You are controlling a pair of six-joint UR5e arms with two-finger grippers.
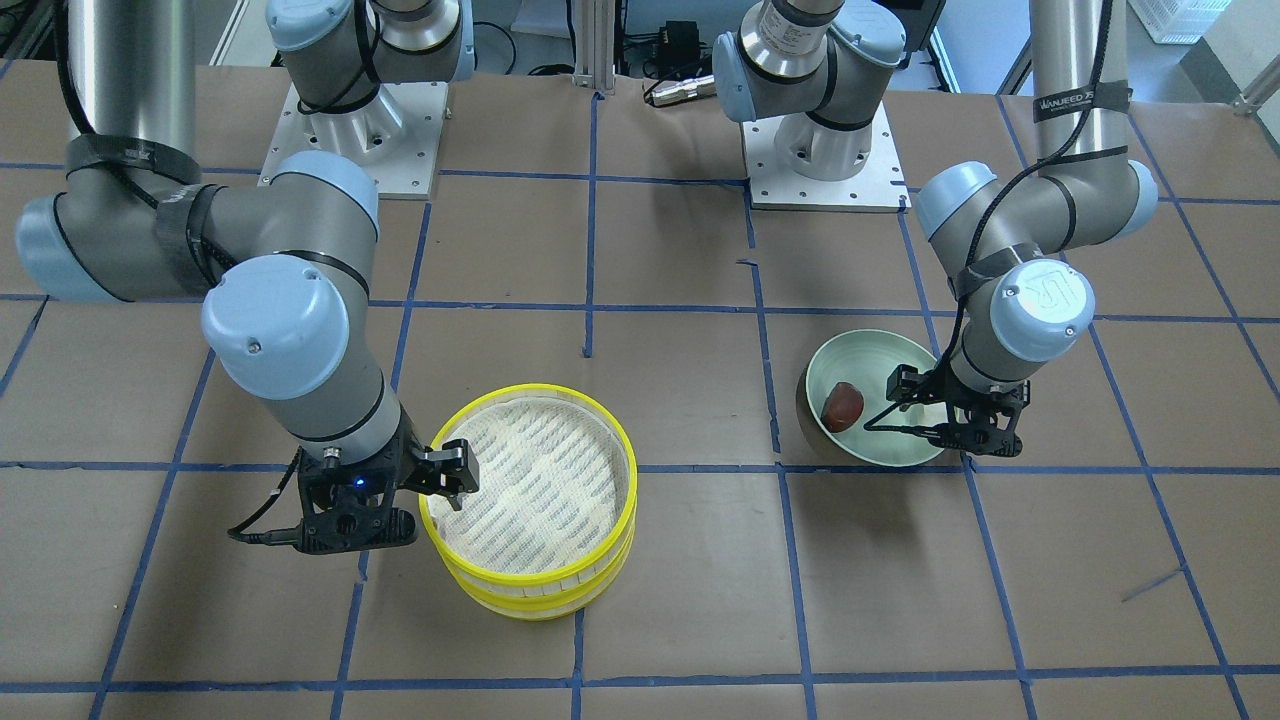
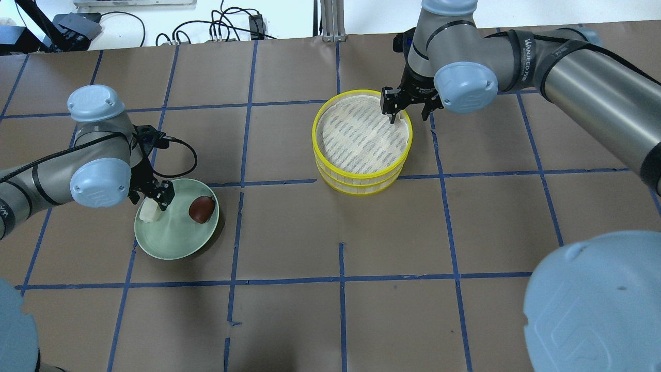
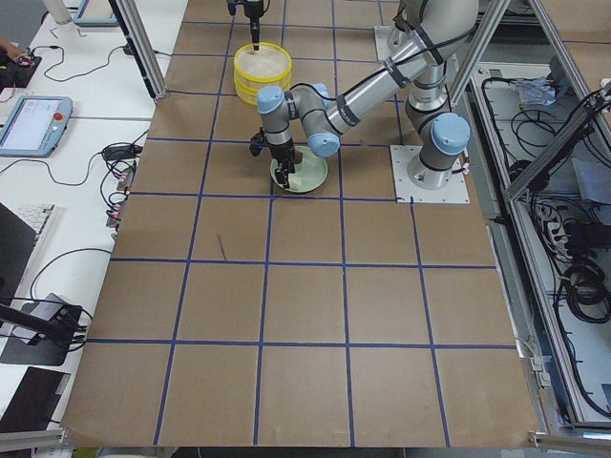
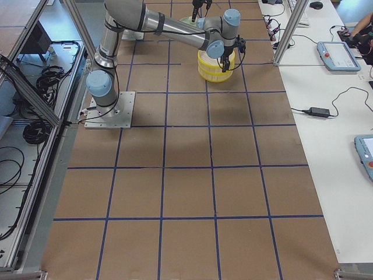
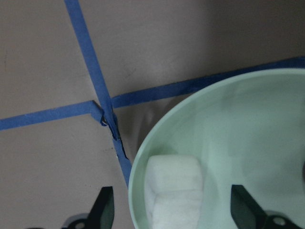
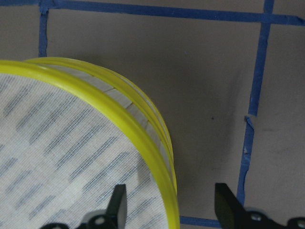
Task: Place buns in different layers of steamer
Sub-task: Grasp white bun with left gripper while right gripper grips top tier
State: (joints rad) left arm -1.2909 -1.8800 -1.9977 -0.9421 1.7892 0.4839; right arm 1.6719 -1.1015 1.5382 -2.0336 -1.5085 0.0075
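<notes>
The white bun [image 2: 148, 212] and the reddish-brown bun [image 2: 201, 208] lie apart in a pale green plate [image 2: 170, 243]. My left gripper [image 2: 153, 199] is open and hangs low over the white bun. In the left wrist view its fingertips [image 5: 105, 210] stand on either side of the white bun [image 5: 174, 191]. The steamer [image 2: 361, 174] is two stacked yellow-rimmed trays, and the top tray holds nothing. My right gripper [image 2: 408, 109] is open at the steamer's far right rim. In the right wrist view its jaws straddle the yellow rim [image 6: 119, 124].
The brown table [image 2: 289, 232] is gridded with blue tape. The two arm bases [image 1: 825, 150] stand at the robot's side. Cables lie past the table's far edge [image 2: 217, 31].
</notes>
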